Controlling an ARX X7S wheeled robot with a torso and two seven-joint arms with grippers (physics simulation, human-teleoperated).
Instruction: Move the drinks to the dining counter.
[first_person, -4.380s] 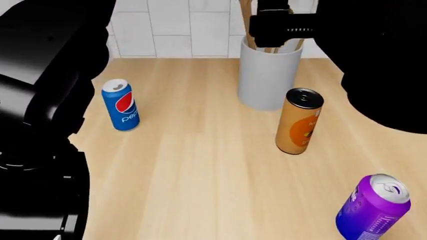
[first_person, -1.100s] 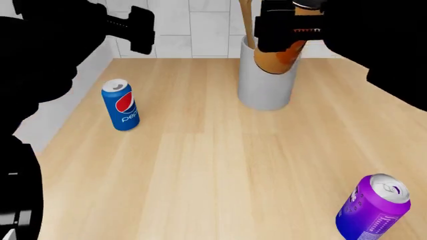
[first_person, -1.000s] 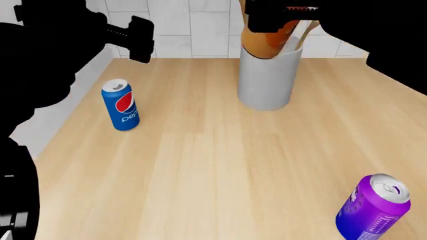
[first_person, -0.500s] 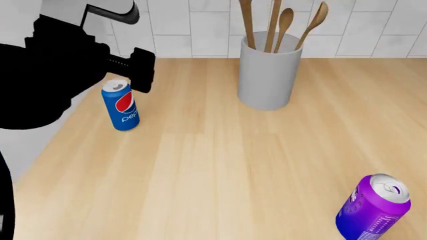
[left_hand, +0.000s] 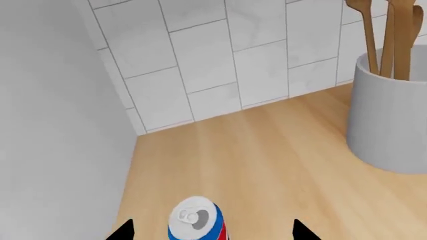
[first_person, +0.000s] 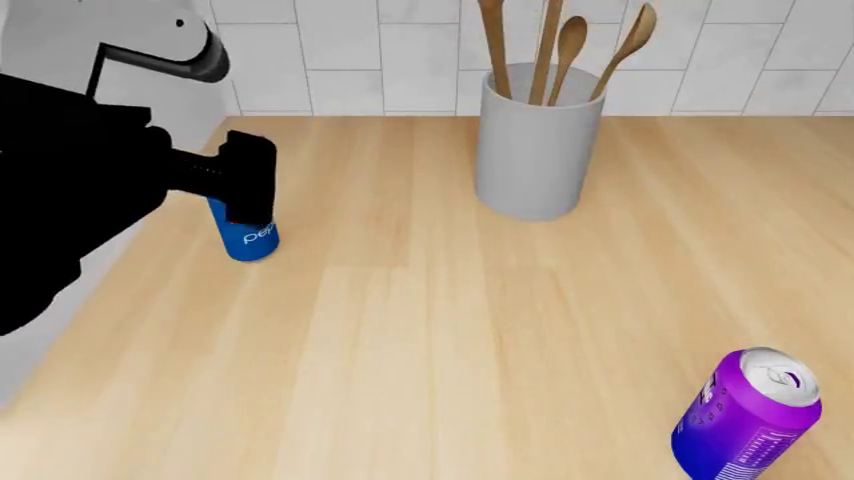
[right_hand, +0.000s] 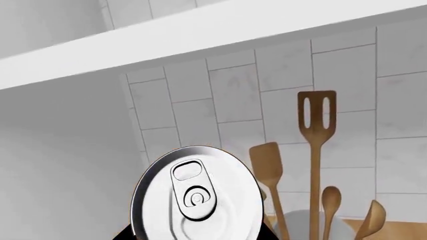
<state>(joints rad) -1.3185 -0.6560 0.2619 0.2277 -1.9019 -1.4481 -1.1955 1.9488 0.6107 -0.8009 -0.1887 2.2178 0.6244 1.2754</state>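
The blue Pepsi can (first_person: 251, 240) stands upright on the wood worktop (first_person: 441, 320) at the left, its top hidden by my left gripper (first_person: 242, 193). In the left wrist view the Pepsi can (left_hand: 195, 222) sits between the two spread fingertips (left_hand: 123, 231) of the open left gripper (left_hand: 212, 232), untouched. The purple can (first_person: 747, 415) stands at the near right. My right gripper (right_hand: 197, 235) is outside the head view and is shut on the orange can (right_hand: 197, 192), whose silver lid fills its view, held high in the air. The dining counter is out of view.
A grey utensil crock (first_person: 534, 145) with wooden spoons stands at the back of the worktop, against the tiled wall (first_person: 400, 50). It shows too as the crock (left_hand: 390, 125). A plain grey side wall (left_hand: 53, 125) bounds the worktop just left of the Pepsi can.
The right arm has risen out of the head view with the orange can. The left arm has come down and now covers the Pepsi can's top.
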